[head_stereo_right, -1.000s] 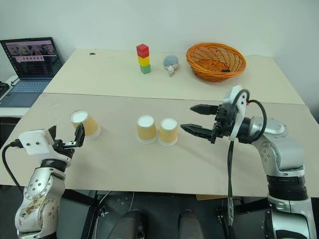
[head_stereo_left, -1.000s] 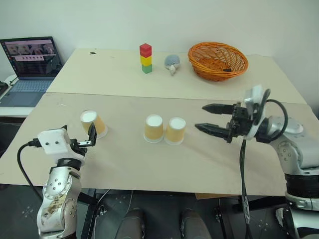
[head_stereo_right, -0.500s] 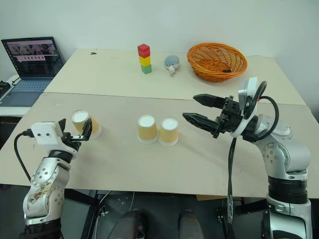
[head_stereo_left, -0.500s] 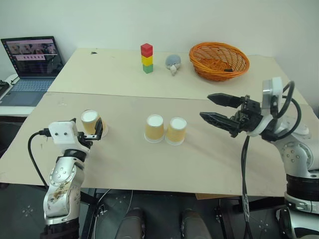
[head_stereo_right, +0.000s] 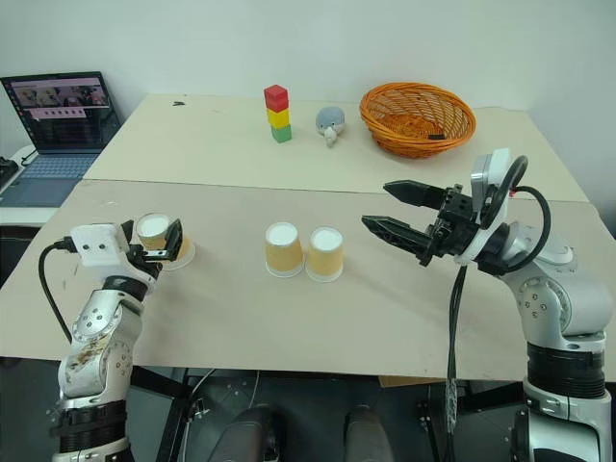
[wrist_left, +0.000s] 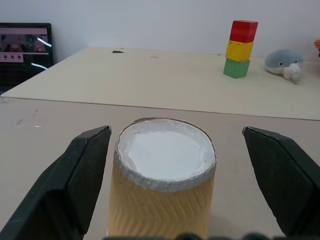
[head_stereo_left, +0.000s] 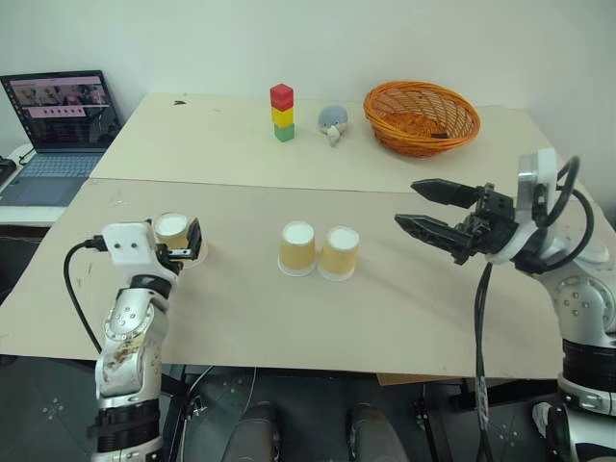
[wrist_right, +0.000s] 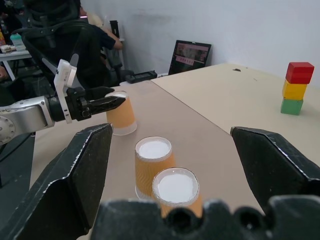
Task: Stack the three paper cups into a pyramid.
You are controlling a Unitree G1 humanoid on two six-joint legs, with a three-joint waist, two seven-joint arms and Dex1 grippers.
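Three paper cups stand upside down on the table [head_stereo_left: 385, 318], white bases up, none stacked. Two of them, the middle cup [head_stereo_left: 297, 248] and the right cup [head_stereo_left: 339, 252], sit side by side and touching near the table's middle. The third cup [head_stereo_left: 173, 234] stands well apart toward the robot's left, and the left gripper [head_stereo_left: 179, 243] has its jaws spread wide on either side of it; the left wrist view shows one finger [wrist_left: 80, 175] close beside the cup wall and the other farther off, with no clear contact. The right gripper [head_stereo_left: 422, 206] hovers above the table to the right of the cup pair, jaws released and empty, pointing toward them. A block tower [head_stereo_left: 282, 113], a plush toy [head_stereo_left: 332, 121], an orange basket [head_stereo_left: 421, 116] and a laptop [head_stereo_left: 58, 125] lie beyond.
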